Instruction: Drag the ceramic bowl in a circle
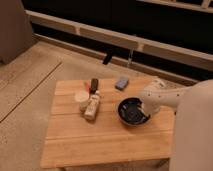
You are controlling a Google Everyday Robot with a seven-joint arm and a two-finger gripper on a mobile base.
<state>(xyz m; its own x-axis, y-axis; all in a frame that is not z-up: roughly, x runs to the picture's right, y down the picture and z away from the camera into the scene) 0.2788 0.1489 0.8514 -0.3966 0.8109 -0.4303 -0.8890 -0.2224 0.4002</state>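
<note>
Claw (144, 109) sat closed tight at right rim of glossy black, round, shallow ceramic bowl (129, 112); honestly couldn't tell if rim was actually pinched. White arm (165, 95) reached in from right. Bowl rested on right half of light wooden slatted table (100, 142), well apart from small white round cup (81, 98) further left. Pale bottle (92, 107) lay on its side, just beside cup. Small dark object (94, 84) and blue-grey block (121, 82) sat near far edge.
</note>
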